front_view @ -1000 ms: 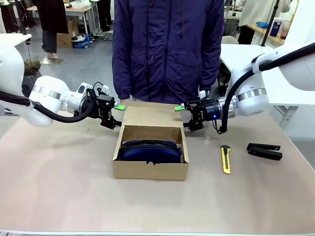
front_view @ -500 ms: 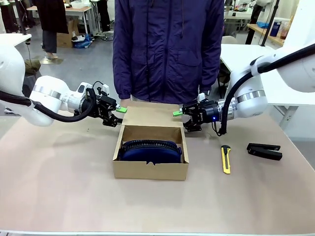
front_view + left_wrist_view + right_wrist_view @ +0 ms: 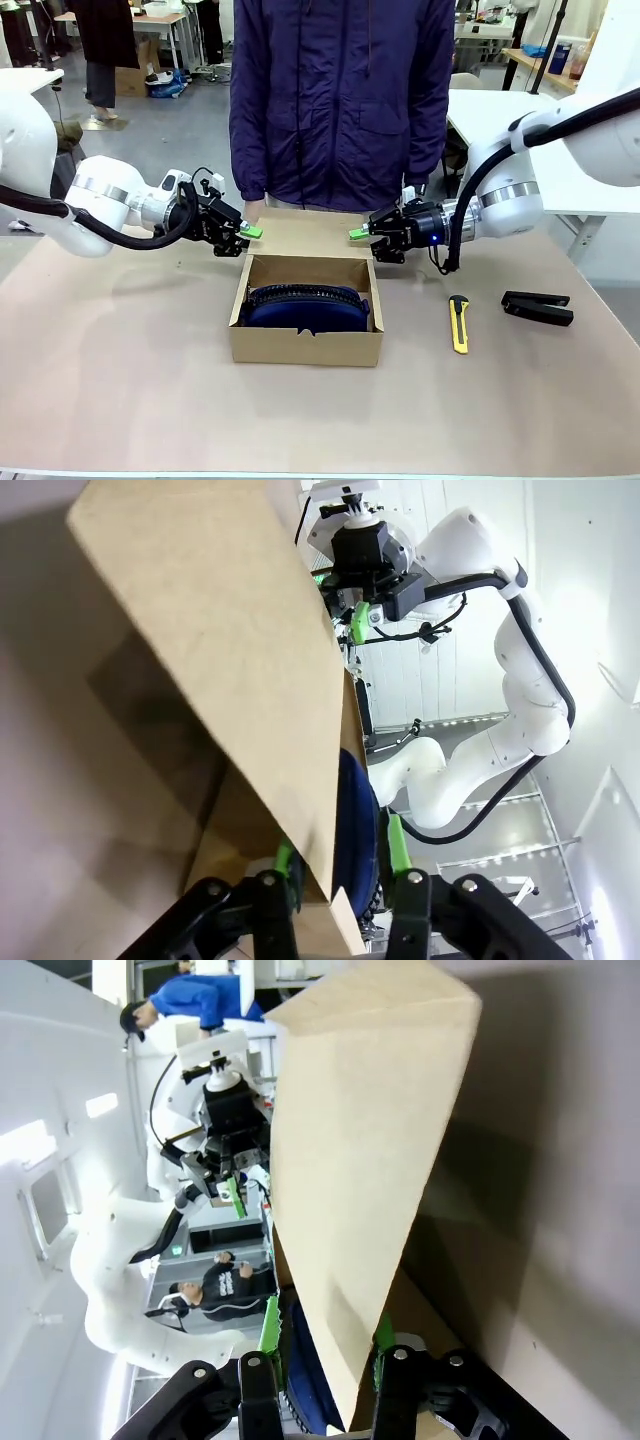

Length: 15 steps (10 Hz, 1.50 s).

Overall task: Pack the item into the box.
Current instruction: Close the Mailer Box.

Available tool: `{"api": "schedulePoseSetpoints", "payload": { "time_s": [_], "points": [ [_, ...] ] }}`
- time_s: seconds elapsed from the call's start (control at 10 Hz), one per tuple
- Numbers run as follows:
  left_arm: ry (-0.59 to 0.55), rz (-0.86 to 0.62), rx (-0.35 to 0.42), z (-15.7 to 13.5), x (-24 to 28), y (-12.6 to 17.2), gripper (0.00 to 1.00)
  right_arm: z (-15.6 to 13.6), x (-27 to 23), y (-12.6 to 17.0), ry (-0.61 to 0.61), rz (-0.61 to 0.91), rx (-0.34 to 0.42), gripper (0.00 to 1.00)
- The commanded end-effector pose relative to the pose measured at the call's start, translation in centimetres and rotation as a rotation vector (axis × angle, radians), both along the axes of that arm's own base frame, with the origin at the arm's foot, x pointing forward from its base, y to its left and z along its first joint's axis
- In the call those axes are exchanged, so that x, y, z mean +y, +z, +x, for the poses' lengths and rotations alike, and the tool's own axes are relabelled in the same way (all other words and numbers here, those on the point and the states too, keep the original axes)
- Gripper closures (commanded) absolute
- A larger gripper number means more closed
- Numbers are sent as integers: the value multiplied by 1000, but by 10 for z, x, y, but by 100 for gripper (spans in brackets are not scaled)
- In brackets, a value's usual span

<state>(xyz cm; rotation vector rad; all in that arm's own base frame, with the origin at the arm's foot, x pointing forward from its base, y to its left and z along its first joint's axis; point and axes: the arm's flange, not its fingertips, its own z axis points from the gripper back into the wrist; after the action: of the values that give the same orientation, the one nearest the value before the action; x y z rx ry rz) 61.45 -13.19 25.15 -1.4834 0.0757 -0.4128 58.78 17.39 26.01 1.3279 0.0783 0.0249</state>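
Note:
The brown cardboard box [image 3: 305, 345] sits mid-table with the navy-blue pouch [image 3: 308, 305] lying inside it. Its hinged flap [image 3: 305, 235] stretches back toward the person. My left gripper [image 3: 248, 233] stands open at the flap's back left corner. The left wrist view shows that gripper [image 3: 338, 852] straddling the flap [image 3: 220, 630], with the pouch [image 3: 358, 820] beyond. My right gripper [image 3: 358, 235] stands open at the back right corner. In the right wrist view this gripper [image 3: 325, 1328] has the flap [image 3: 360, 1110] between its green pads, with a gap on one side.
A yellow utility knife [image 3: 458, 323] and a black stapler [image 3: 537, 308] lie on the table to the right of the box. A person in a dark blue jacket [image 3: 340, 100] stands close behind the flap at the far edge.
Both grippers have moved inward and slightly lower, from beside the flap's back corners to around them. Box and pouch have not moved.

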Motion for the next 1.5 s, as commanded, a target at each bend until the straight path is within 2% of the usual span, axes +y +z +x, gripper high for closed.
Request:
{"api": "schedulePoseSetpoints", "payload": {
  "time_s": [0.0, 0.3, 0.6, 0.8, 1.0, 1.2, 1.4],
  "points": [
    [7, -3, -21, 8, -3, 3, 59, -1, 1, 1, 24, 20, -38, 59],
    [53, -41, -119, 6, -5, 17, 59, -6, 0, 9, 33, 36, -156, 59],
    [119, -38, -272, -3, -7, 38, 59, -16, -6, 29, 3, 56, -275, 59],
    [209, 8, -384, -9, -9, 45, 59, -23, -6, 41, -10, 41, -323, 59],
    [259, 19, -488, -21, -14, 52, 59, -28, -5, 48, 4, 36, -442, 59],
    [236, -64, -564, -35, -9, 61, 59, -32, -6, 51, -4, 45, -551, 59],
    [168, -129, -594, -46, 0, 65, 59, -38, -6, 55, 2, 63, -635, 59]
  ]
}}
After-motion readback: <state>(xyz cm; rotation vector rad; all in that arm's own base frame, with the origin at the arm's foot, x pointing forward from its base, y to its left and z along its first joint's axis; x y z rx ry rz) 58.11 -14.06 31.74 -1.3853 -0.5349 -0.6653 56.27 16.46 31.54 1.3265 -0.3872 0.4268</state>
